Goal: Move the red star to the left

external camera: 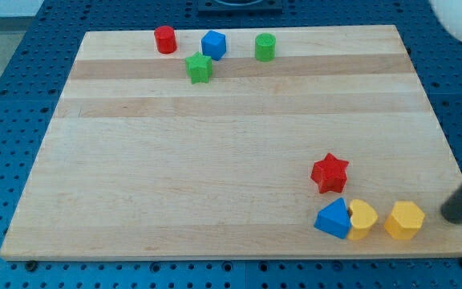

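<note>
The red star [330, 172] lies on the wooden board [215, 152] at the view's lower right. The dark rod comes in from the view's right edge, and my tip [449, 217] sits at the board's right edge, to the right of and below the red star. It is just right of the yellow hexagonal block [404, 220] and apart from the star. Directly below the star lie a blue triangular block [333, 218] and a yellow heart-shaped block [362, 218], touching each other.
At the view's top stand a red cylinder [165, 39], a blue cube-like block [213, 44], a green star [199, 67] and a green cylinder [265, 46]. A blue pegboard [22, 96] surrounds the board.
</note>
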